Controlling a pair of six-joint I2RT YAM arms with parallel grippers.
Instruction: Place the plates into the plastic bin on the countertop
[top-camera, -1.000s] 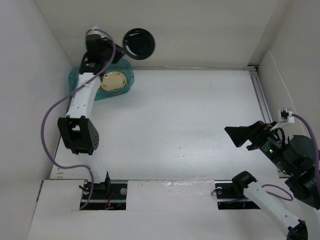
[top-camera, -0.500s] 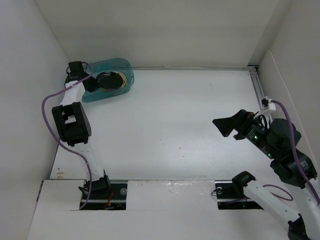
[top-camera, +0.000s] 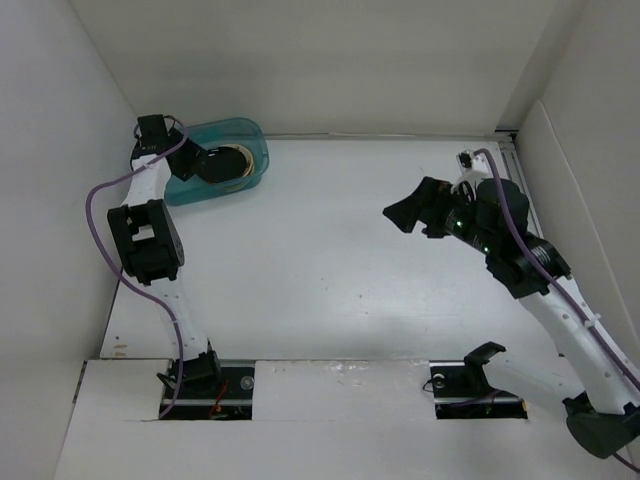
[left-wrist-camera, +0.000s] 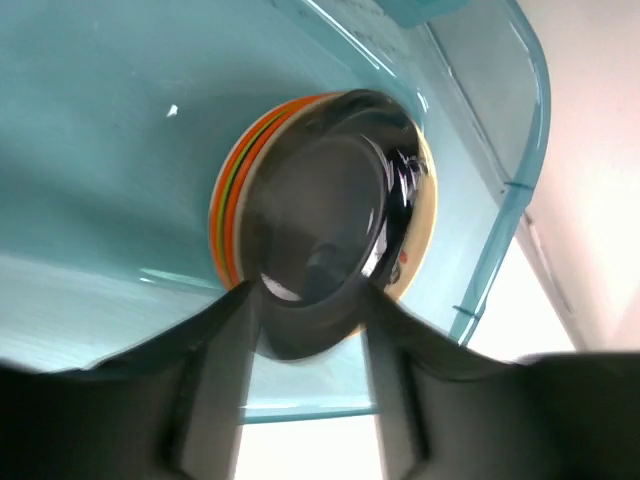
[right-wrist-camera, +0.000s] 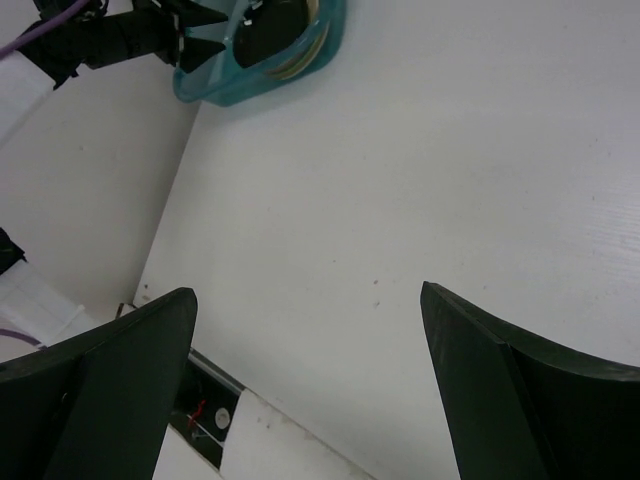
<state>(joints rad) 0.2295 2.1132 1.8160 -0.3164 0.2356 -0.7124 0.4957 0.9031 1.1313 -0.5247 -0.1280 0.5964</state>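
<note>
"Left pincer, what is it doing?"

"Its two dark fingers stand a bit apart, not wide. The near edge of a shiny black round plate sits in the gap. I cannot tell if the fingers touch it."

"Where is that plate?"

"Right in front of the fingertips, on top of a pile of round plates. Under it I see orange plate edges. A cream plate pokes out on the right finger's side. The pile lies inside the see-through teal plastic bin, and the pincer reaches into it too."

"Any words?"

"Only a tiny red mark on the cream plate, too small to read."

"And the right pincer?"

"Wide open, holding nothing. It hangs over the flat white countertop. The bin is far ahead of it, well apart."
</note>
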